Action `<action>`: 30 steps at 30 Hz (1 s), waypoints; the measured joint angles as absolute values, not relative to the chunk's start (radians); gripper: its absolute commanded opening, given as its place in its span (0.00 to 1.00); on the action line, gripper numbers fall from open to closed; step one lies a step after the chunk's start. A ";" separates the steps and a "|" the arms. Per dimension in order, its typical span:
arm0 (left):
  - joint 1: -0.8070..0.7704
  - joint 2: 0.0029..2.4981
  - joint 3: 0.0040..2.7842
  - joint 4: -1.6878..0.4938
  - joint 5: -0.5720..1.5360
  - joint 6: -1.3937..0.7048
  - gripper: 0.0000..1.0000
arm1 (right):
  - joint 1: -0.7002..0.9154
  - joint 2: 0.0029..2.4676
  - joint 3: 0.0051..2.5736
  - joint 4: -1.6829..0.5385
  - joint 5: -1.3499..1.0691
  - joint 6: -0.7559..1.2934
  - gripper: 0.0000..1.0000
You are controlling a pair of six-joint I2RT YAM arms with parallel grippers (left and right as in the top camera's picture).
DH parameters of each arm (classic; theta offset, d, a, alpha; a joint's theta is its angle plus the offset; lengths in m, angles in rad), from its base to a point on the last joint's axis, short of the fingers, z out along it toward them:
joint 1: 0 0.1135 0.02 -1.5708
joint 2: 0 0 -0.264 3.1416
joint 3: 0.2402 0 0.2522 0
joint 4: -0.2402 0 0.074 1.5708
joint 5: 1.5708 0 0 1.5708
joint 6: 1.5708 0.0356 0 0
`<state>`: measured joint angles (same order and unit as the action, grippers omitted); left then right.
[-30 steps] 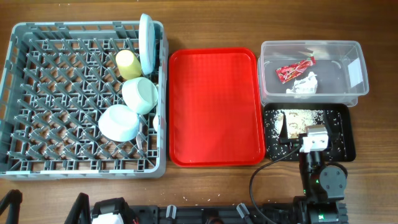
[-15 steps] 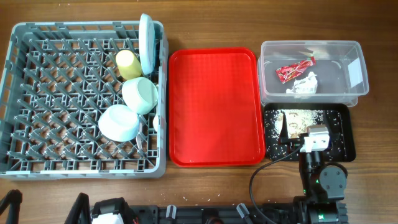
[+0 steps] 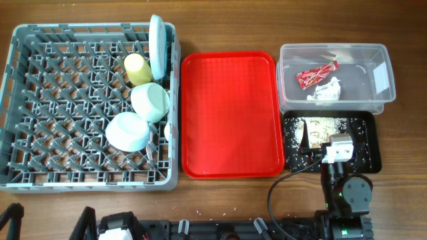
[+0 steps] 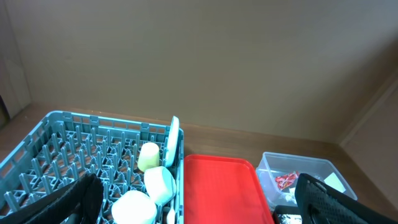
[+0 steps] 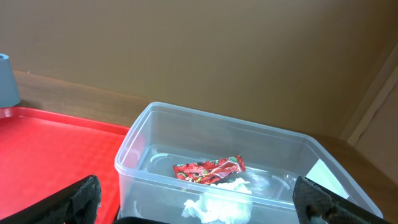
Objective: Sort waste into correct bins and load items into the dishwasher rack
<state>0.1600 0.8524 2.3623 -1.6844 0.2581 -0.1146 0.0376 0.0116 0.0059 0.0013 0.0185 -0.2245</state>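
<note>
The grey dishwasher rack (image 3: 40, 100) holds the pale blue plate (image 3: 157, 47) upright, the yellow cup (image 3: 137, 68), the mint green bowl (image 3: 150, 101) and a whitish bowl (image 3: 128, 131). A small white piece (image 3: 167, 131) shows beside the bowls; I cannot tell what it is. The clear tub (image 3: 373, 50) holds the red wrapper (image 3: 317, 73) and the white napkin (image 3: 325, 90). The black tray (image 3: 367, 157) holds rice scraps (image 3: 323, 124). My right gripper (image 5: 198, 208) is open and empty, low over the black tray, facing the tub (image 5: 134, 155). My left gripper (image 4: 196, 208) is open and empty, at the table's front.
The flat red serving tray (image 3: 230, 113) lies bare between the rack and the bins. A black cable (image 3: 277, 187) loops at the front beside the right arm's base. A few crumbs lie on the wood near the front edge.
</note>
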 measured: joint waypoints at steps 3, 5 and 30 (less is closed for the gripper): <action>0.160 0.852 2.362 -1.684 0.258 -0.115 1.00 | 0.038 0.012 0.006 0.001 0.019 -0.225 1.00; 0.160 0.852 2.362 -1.684 0.258 -0.115 1.00 | 0.038 0.012 0.006 0.001 0.019 -0.224 1.00; 0.199 0.172 0.623 0.052 0.451 -0.290 1.00 | 0.038 0.011 0.006 0.000 0.018 -0.224 1.00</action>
<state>0.1993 0.1719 0.6231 0.0525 0.4507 -0.2897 0.0376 0.0109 0.0063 0.0002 0.0177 -0.2245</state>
